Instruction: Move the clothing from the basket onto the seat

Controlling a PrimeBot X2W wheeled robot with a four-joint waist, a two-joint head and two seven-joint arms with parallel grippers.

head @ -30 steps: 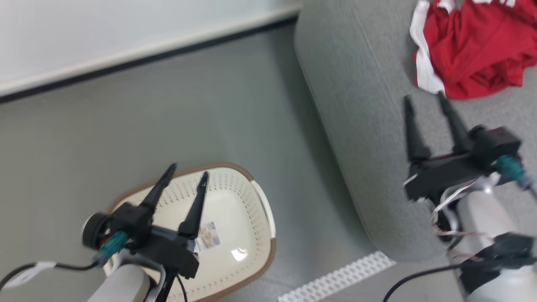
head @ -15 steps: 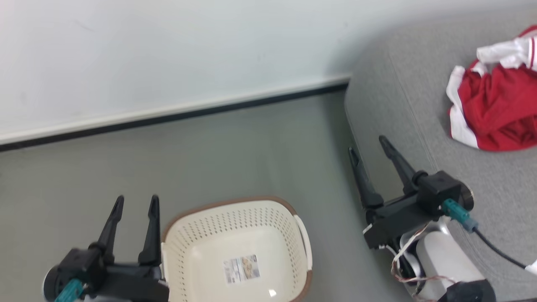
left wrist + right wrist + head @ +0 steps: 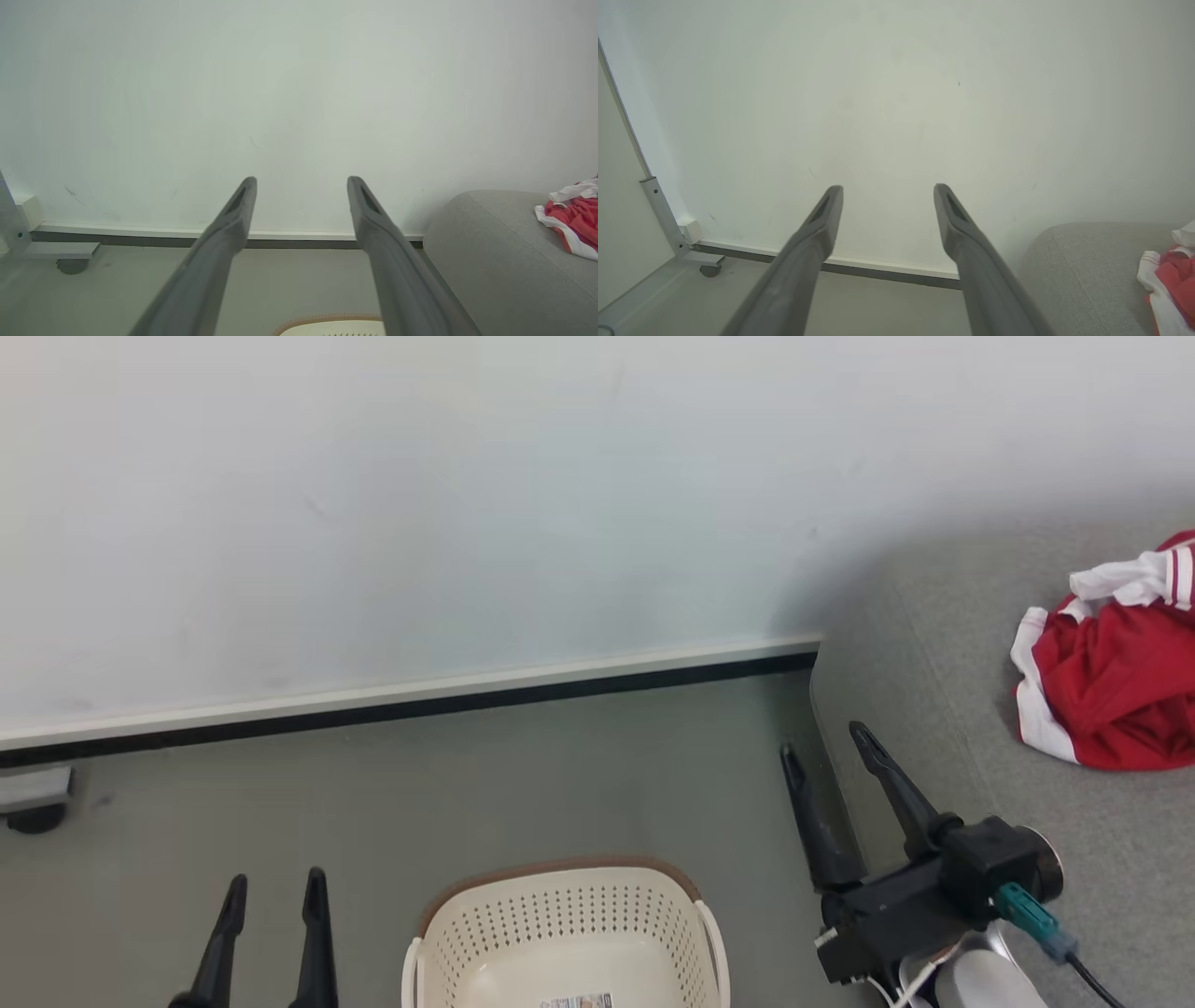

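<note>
The left gripper (image 3: 276, 877), fingers apart and empty, hovers above the grey floor (image 3: 560, 775), left of the basket (image 3: 560, 907). The cream basket stands on the floor, and what shows of its inside holds no garment. The right gripper (image 3: 825, 739), fingers spread and empty, hangs at the rounded left edge of the seat (image 3: 924, 709). The red-and-white clothing (image 3: 1111, 700) lies crumpled on the seat top, well in from that edge and probably safe from sliding off.

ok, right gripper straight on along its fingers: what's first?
Probably the white wall, above the skirting; the right gripper points clear of the grey seat. Way there looks free, though depth is unclear.
</note>
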